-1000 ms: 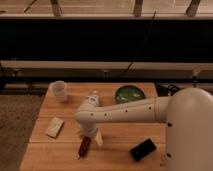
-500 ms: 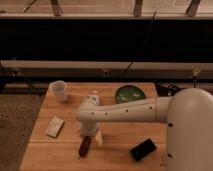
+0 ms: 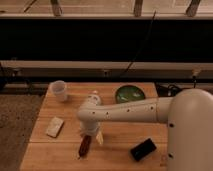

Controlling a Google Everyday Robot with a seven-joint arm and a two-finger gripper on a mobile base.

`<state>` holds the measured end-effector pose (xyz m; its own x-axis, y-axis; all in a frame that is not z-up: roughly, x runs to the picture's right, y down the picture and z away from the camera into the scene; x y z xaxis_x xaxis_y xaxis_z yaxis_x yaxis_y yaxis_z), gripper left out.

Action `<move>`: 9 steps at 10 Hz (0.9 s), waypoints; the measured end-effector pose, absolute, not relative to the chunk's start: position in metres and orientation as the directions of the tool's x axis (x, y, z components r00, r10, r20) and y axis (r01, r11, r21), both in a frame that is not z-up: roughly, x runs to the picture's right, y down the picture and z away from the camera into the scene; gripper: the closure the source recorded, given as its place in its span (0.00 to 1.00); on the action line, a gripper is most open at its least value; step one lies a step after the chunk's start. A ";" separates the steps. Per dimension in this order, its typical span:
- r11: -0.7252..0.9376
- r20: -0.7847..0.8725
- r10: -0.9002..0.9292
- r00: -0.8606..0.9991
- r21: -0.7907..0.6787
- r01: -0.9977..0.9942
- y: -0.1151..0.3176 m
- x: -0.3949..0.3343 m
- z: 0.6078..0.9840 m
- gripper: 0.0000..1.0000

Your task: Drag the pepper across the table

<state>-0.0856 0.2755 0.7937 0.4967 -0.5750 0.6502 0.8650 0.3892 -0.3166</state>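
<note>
White cup [image 3: 59, 90] stands upright at far-left corner of the table [image 3: 120, 142]; inside not visible, cannot tell contents. Green bowl [image 3: 130, 93] sits at the far edge right of centre; interior looks plain dark green, nothing clearly in it.

Gripper [image 3: 90, 134] is down over the near-left part of the table, at the end of the white arm [image 3: 135, 111] that reaches in from the right across the tabletop. Fingers point down at the pepper [image 3: 84, 146]; they are wide open, not closed on it.

Pepper: dark-red, slender, lying on the wood just under and slightly nearer than the gripper, long axis running roughly near-far, thin end toward the near edge. Its upper end meets the gripper.

Other things: pale rectangular sponge-like block [image 3: 55, 127] left of the gripper, apart from the pepper. Black rectangular block [image 3: 143, 149] near-right, tilted, well apart from the pepper. Small white bottle-like item [image 3: 94, 96] just behind the arm's elbow, partly hidden. Robot's big white body [image 3: 190, 135] covers the table's right edge. Dark window wall with cable behind.
</note>
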 end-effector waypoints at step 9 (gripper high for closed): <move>0.369 0.652 -0.577 0.491 -0.328 0.870 0.276 -0.089 0.795 1.00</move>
